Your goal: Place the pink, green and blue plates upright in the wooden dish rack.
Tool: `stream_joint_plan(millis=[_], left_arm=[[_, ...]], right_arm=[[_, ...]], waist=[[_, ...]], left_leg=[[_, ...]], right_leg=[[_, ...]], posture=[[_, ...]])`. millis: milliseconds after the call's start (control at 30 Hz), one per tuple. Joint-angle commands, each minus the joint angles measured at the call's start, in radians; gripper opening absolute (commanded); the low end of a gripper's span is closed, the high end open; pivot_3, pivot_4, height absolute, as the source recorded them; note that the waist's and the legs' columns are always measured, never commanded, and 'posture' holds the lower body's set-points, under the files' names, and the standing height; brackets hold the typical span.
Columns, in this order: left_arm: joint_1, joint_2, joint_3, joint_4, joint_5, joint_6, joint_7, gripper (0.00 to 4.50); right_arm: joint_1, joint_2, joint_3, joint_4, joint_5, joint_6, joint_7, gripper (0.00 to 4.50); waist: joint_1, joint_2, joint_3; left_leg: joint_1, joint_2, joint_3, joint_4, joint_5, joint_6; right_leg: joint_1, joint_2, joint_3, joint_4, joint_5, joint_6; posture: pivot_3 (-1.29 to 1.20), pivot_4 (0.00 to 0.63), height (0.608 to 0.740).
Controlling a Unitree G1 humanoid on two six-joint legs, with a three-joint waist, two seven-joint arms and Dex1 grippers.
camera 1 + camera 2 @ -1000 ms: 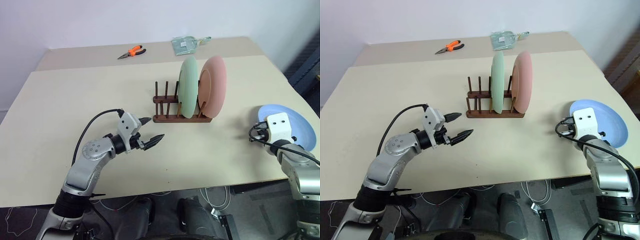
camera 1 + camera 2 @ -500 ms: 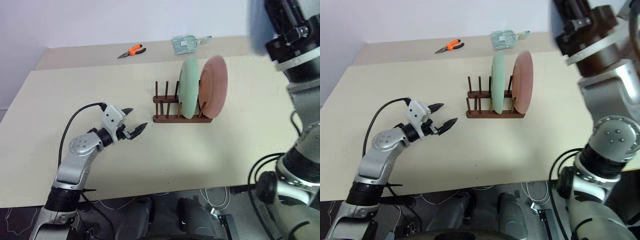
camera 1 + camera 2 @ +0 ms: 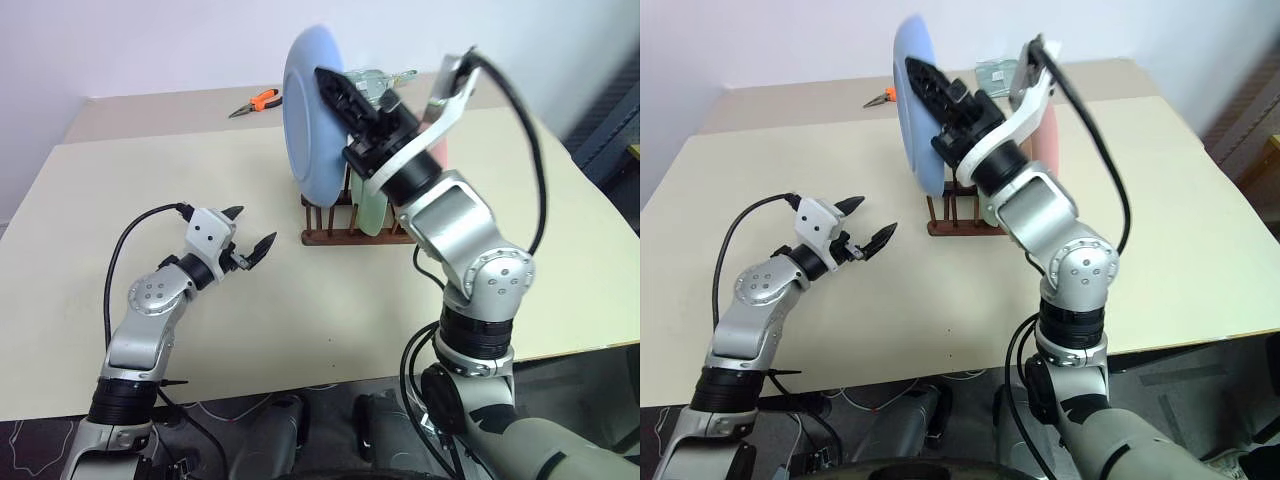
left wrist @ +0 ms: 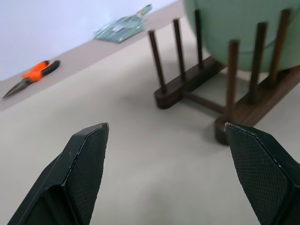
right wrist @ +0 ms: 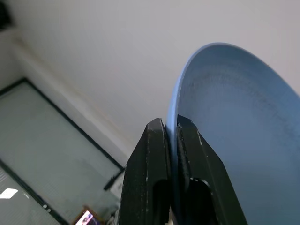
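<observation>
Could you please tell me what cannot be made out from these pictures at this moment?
- Pink plate: mostly hidden behind the right gripper and its arm in the eye views.
- Wooden dish rack: its right end is covered by that arm; the blue plate hides the peg tops.
- Green plate: cut off by the left wrist view's edge.
- Clear packet beyond the rack: contents too small to read.

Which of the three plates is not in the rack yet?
The blue plate: the right tool pinches its rim in the air, while the green and pink ones stand in the rack.
</observation>
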Motion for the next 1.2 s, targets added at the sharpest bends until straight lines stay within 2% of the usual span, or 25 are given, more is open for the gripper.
stream_joint_plan(millis=[33,700,733,800,967,1133,1200], left_arm=[[0.011,0.011,0.031,-0.026,0.004,-0.023,0.008,4.08],[0.027,-0.009,-0.002,-0.084,-0.021,0.027,-0.014,4.08],[0.027,-0.011,-0.004,-0.087,-0.021,0.029,-0.014,4.08],[0.028,-0.013,-0.007,-0.089,-0.021,0.032,-0.015,4.08],[0.031,-0.017,-0.009,-0.096,-0.021,0.040,-0.016,4.08],[0.035,-0.022,-0.013,-0.107,-0.018,0.048,-0.015,4.08],[0.035,-0.022,-0.009,-0.109,-0.016,0.047,-0.011,4.08]], right_arm=[[-0.010,0.019,0.013,-0.008,-0.018,-0.016,-0.010,0.02],[-0.056,0.054,-0.010,0.161,-0.231,-0.047,0.003,0.02],[-0.061,0.052,-0.007,0.169,-0.245,-0.045,0.008,0.69],[-0.072,0.037,0.005,0.178,-0.283,-0.036,0.032,1.42],[-0.097,-0.012,0.044,0.165,-0.400,-0.027,0.107,3.93],[-0.132,-0.112,0.103,0.109,-0.544,-0.055,0.260,3.93],[-0.151,-0.211,0.101,0.045,-0.615,-0.102,0.369,3.93]], waist=[[0.000,0.000,0.000],[-0.018,0.000,0.000],[-0.018,0.000,0.000],[-0.017,0.000,0.000],[-0.018,0.000,0.000],[-0.018,0.000,0.000],[-0.017,0.000,0.000]], left_leg=[[0.000,0.000,0.000,0.000,0.000,0.000],[0.000,0.000,0.000,-0.003,0.001,-0.001],[0.000,0.000,0.000,-0.003,0.001,-0.001],[0.000,0.000,0.000,-0.003,0.001,-0.001],[0.000,0.000,0.000,-0.003,0.001,-0.001],[0.000,0.000,0.000,-0.003,0.001,-0.001],[0.000,0.000,0.000,-0.003,0.001,-0.001]], right_leg=[[0.000,0.000,0.000,0.000,0.000,0.000],[-0.001,0.001,0.000,0.000,0.000,0.000],[-0.002,0.001,0.000,0.000,0.000,0.000],[-0.002,0.001,0.000,0.000,0.000,0.000],[-0.002,0.001,0.000,0.000,0.000,0.000],[-0.002,0.001,0.000,0.000,0.000,0.000],[-0.002,0.000,0.000,0.000,0.000,0.000]], posture=[[0.00,0.150,0.729],[0.00,0.150,0.729],[0.00,0.150,0.729],[0.00,0.150,0.729],[0.00,0.150,0.729],[0.00,0.150,0.729],[0.00,0.150,0.729]])
